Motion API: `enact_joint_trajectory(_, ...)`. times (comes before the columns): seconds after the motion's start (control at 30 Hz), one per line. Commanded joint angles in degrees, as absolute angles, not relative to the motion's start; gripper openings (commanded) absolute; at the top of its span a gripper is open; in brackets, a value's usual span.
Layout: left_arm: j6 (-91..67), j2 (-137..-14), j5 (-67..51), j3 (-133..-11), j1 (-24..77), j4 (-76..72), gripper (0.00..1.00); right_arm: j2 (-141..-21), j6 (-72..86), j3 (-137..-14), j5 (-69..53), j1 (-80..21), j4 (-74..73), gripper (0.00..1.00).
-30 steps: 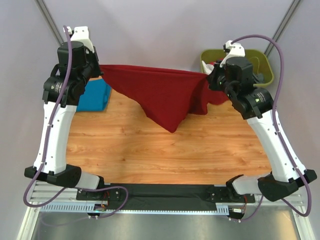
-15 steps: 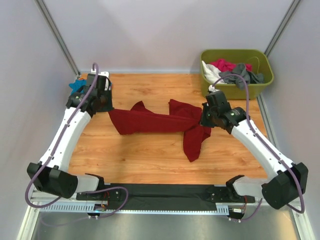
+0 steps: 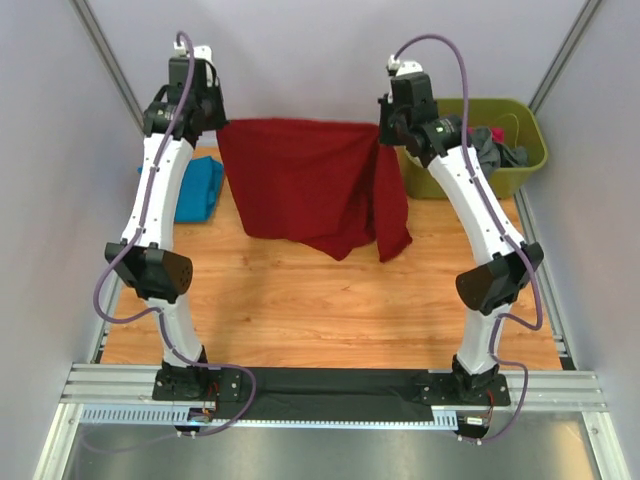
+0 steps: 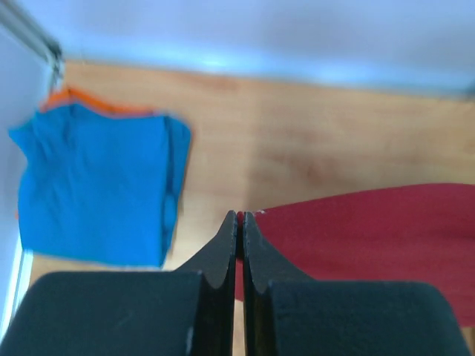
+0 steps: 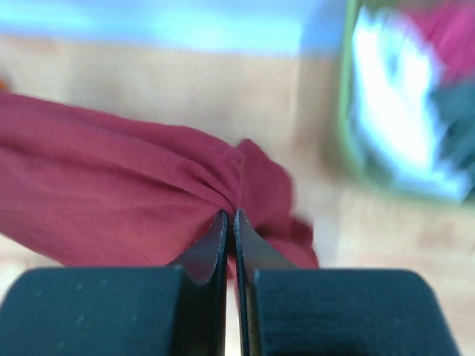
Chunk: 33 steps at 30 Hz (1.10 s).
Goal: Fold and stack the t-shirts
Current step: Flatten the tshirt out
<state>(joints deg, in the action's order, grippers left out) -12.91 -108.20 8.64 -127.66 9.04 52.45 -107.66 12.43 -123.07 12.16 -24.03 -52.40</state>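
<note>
Left pincer (image 4: 239,216) and right pincer (image 5: 230,215) each clamp tight on a top corner of the dark red shirt (image 3: 305,180), hanging spread between them over the desk (image 3: 330,300); the teal-blue shirt (image 3: 197,188) lies at the desk's left.

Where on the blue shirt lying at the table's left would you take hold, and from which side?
Likely its edge facing the table's middle, coming from above on that side. The blue shirt lies flat and folded, so only an edge can be pinched, and its far side sits close to the wall. The left gripper and right gripper are both shut on the red shirt.
</note>
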Motion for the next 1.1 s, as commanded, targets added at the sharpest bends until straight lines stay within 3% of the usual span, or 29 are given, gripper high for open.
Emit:
enact_joint_trajectory(0.0,-11.5,-110.5,6.2,-141.6,6.5,50.0,0.00,-109.5,2.5,-137.3,16.7,-23.6,-51.1,0.00)
enact_joint_trajectory(0.13,-11.3,-105.9,2.3,-136.4,5.3,41.2,0.00,-106.4,-1.8,-138.5,16.8,-23.6,-45.3,0.00)
enact_joint_trajectory(0.37,-5.9,-97.9,1.6,-130.3,5.3,46.7,0.00,-90.6,-4.6,-117.2,14.5,-23.8,-39.8,0.00)
enact_joint_trajectory(0.47,-3.0,-89.9,-1.3,-118.0,5.3,47.2,0.00,-82.6,-4.6,-102.5,8.5,-24.3,-41.1,0.00)
enact_joint_trajectory(0.67,-8.2,-69.3,-1.1,-76.2,5.4,43.1,0.00,-71.7,6.1,-73.0,3.8,-28.8,-46.0,0.00)
enact_joint_trajectory(0.83,-18.8,-56.7,-4.2,-57.9,5.4,46.6,0.00,-67.4,16.5,-56.3,-2.7,-31.4,-45.4,0.00)
enact_joint_trajectory(0.87,-19.8,-55.5,-4.8,-54.3,5.4,47.8,0.00,-66.5,17.1,-54.7,-4.0,-31.4,-45.1,0.03)
enact_joint_trajectory(0.9,-20.5,-54.3,-5.2,-53.0,5.4,48.5,0.02,-66.4,17.6,-53.8,-6.2,-31.6,-44.9,0.22)
enact_joint_trajectory(0.93,-21.1,-53.0,-5.0,-52.3,5.4,50.1,0.11,-66.2,17.9,-53.0,-6.7,-31.5,-45.2,0.39)
enact_joint_trajectory(0.97,-22.7,-52.6,-4.3,-52.2,5.5,51.0,0.41,-66.3,17.7,-53.5,-6.9,-31.6,-46.0,0.48)
enact_joint_trajectory(1.0,-22.3,-52.3,-5.4,-52.7,5.5,51.3,0.58,-66.4,17.3,-54.2,-6.0,-31.4,-47.1,0.67)
enact_joint_trajectory(1.03,-22.2,-52.5,-5.2,-53.5,5.5,52.1,0.71,-66.4,17.4,-55.3,-4.4,-31.5,-49.3,0.78)
enact_joint_trajectory(1.07,-22.2,-52.9,-4.7,-56.7,5.5,53.0,0.93,-66.5,17.7,-57.9,-2.6,-31.4,-50.7,0.84)
